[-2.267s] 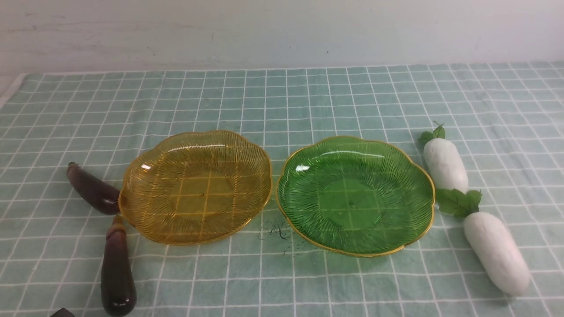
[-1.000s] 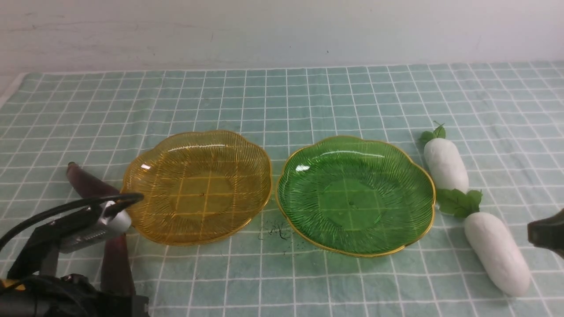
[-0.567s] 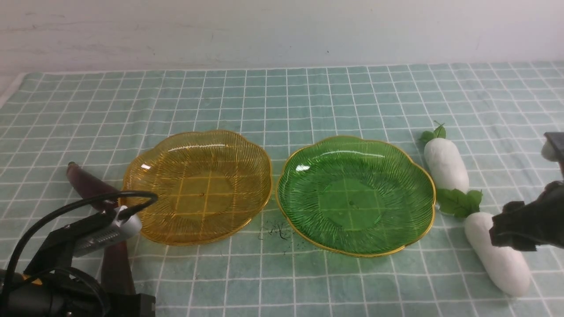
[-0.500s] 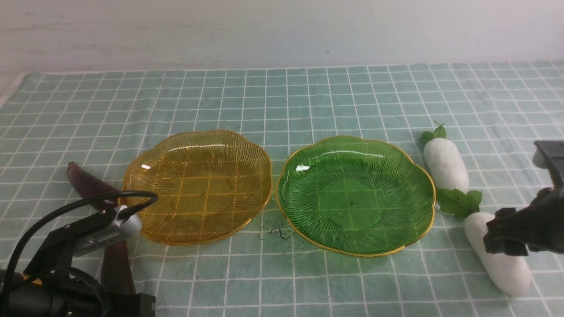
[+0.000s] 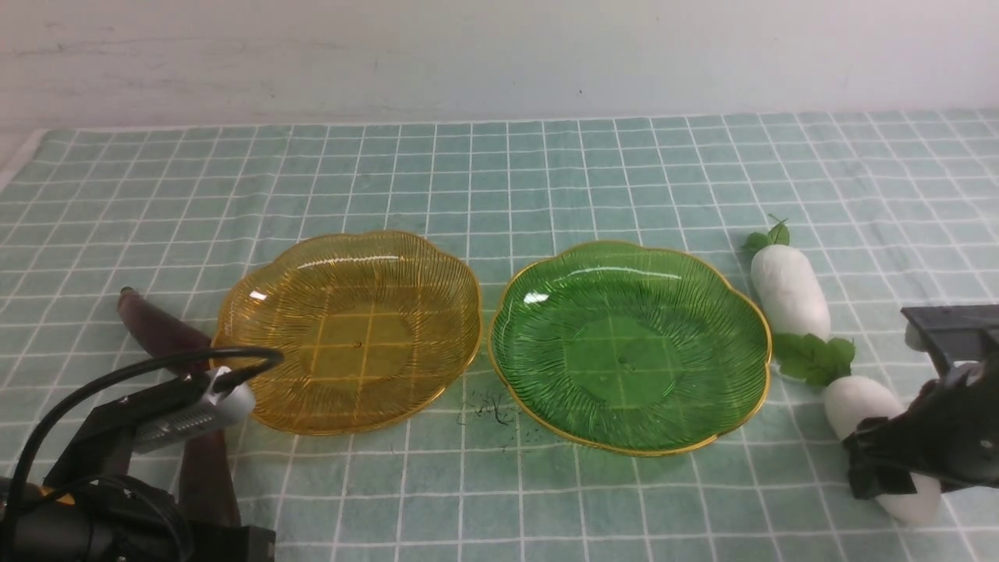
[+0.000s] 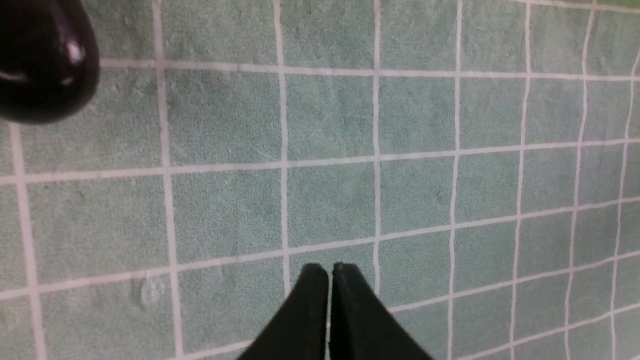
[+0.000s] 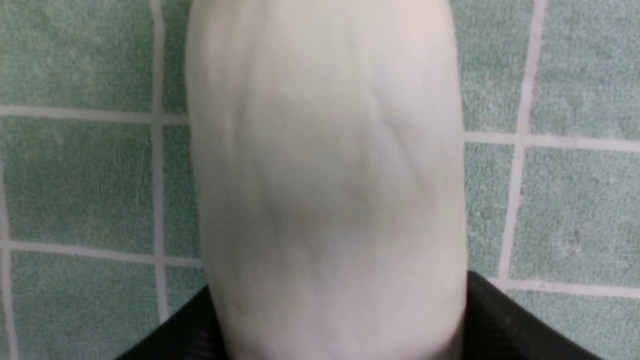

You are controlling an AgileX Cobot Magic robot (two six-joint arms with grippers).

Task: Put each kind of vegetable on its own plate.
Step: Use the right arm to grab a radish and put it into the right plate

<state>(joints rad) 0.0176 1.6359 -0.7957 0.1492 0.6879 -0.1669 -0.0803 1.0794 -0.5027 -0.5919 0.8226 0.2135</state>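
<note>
1. Two scalloped plates sit side by side mid-bench on the checked green cloth (image 5: pixel 499 179). The amber plate (image 5: pixel 351 336) is toward 9 o'clock and the green plate (image 5: pixel 624 351) toward 3 o'clock. Their rims are just apart, and neither plate holds a vegetable.
2. Both radishes lie on the cloth off the green plate's 3 o'clock side, roughly end to end. The far radish (image 5: pixel 788 289) is at about 2 o'clock of that plate and the near radish (image 5: pixel 855 398) at about 4 o'clock. The near one's green leaves (image 5: pixel 812 359) rest against the far one's blunt end.
3. The right arm (image 5: pixel 960 421) reaches in low from the 4 o'clock edge with its wrist tipped down toward the cloth. The right gripper (image 5: pixel 882 460) sits astride the middle of the near radish, with a finger on each side.
4. In the right wrist view the radish fills the gap, with dark fingers (image 7: pixel 500 325) close against both flanks. The radish lies on the cloth. Whether the gripper is squeezing it or only bracketing it, I cannot tell.
5. Both eggplants lie beside the amber plate. The far eggplant (image 5: pixel 152 328) is at 9 o'clock and the near eggplant (image 5: pixel 207 476) at about 7 o'clock, its stem end pointing toward 12.
6. The left arm (image 5: pixel 101 499) crouches low in the 7 o'clock corner. Its wrist camera and cable partly cover the eggplants.
7. The left gripper (image 6: pixel 330 270) is clenched with its fingertips together and grasps nothing. It points at bare cloth, with the near eggplant's rounded end nearby but apart.
</note>
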